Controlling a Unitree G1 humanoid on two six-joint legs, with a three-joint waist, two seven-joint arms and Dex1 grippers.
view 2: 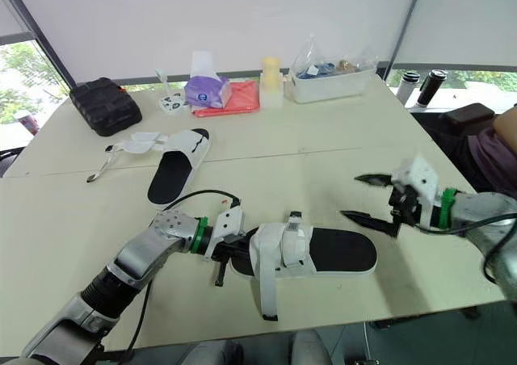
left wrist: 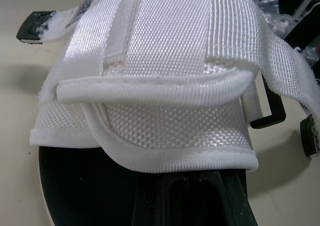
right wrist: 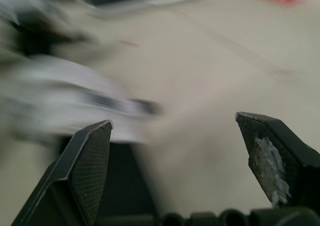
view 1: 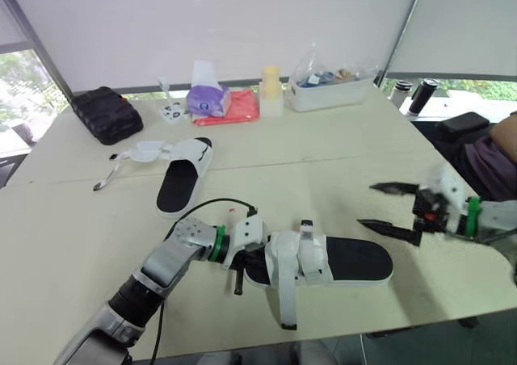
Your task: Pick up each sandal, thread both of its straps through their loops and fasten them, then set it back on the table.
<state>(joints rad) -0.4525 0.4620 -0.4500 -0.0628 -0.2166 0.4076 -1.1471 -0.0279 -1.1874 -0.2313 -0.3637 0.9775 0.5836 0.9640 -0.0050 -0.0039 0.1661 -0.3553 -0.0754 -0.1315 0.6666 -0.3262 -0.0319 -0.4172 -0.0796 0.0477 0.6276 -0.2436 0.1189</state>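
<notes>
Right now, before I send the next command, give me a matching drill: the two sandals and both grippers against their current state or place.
Things:
1. near sandal
2. far sandal
3. left gripper
4. right gripper

States:
A. open, clear of a sandal's heel end
B. straps splayed flat, on the side toward the black case
C. one long strap trailing loose
D. at a sandal's strapped end

Pairs: 1-C, 2-B, 3-D, 4-A.

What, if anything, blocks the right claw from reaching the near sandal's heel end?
Probably nothing, so yes. The right claw hovers open close to the heel end of the near sandal, with bare table between them. The left claw is at the toe end.
</notes>
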